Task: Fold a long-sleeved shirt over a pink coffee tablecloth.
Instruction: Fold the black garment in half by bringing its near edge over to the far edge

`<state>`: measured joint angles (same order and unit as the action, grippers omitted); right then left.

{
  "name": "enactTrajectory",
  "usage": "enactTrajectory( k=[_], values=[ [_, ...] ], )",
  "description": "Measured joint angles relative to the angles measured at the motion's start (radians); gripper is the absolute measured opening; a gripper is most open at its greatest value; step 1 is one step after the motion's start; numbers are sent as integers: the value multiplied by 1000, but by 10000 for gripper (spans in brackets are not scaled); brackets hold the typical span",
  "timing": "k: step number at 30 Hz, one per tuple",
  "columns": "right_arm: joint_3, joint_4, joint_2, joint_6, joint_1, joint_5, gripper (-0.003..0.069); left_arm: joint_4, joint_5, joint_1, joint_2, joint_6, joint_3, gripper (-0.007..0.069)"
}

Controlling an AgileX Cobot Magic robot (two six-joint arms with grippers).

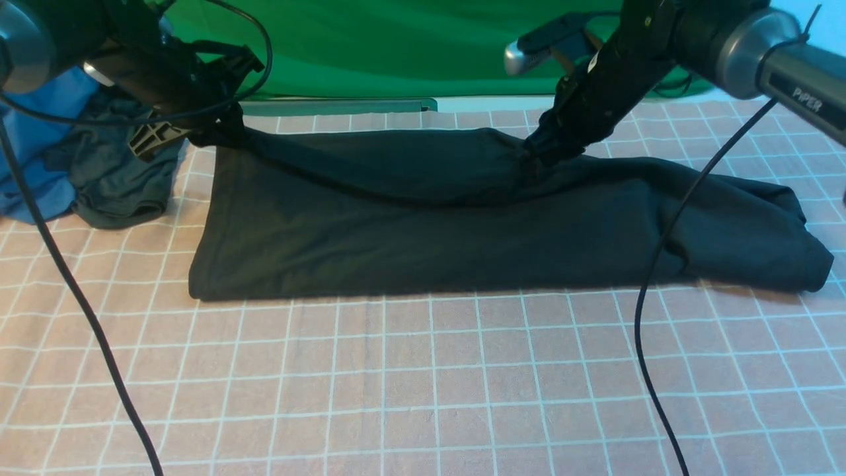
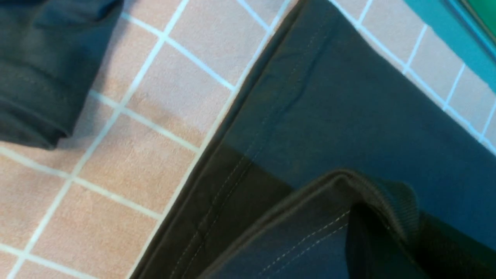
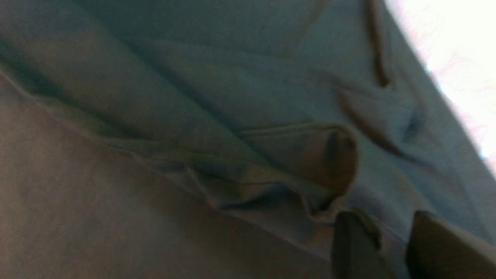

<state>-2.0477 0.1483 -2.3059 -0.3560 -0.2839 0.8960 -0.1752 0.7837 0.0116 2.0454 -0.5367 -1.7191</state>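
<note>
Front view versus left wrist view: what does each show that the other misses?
Front only: the whole long-sleeved shirt laid as a wide band, the left pincer holding up its far corner, the right pincer at its far edge, a blue garment. Left wrist only: hem stitching close up. Both: shirt, pink coffee tablecloth, dark grey garment.

The pink tablecloth covers the whole surface; the black long-sleeved shirt lies lengthwise across its far half, and at far left a dark grey garment bunches against a blue garment.
</note>
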Motion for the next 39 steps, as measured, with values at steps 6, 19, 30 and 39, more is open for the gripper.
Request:
enactTrajectory(
  k=[6, 19, 30, 39],
  values=[
    [0, 3, -52, 37, -14, -48, 355, 1, 2, 0, 0, 0, 0, 43],
    [0, -16, -84, 72, -15, -135, 46, 3, 2, 0, 0, 0, 0, 43],
    [0, -23, -10, 71, 4, -126, 38, 3, 47, 8, 0, 0, -51, 43],
    [0, -22, 5, 101, 8, -118, 57, 4, 47, 9, -3, 0, -86, 43]
  ],
)
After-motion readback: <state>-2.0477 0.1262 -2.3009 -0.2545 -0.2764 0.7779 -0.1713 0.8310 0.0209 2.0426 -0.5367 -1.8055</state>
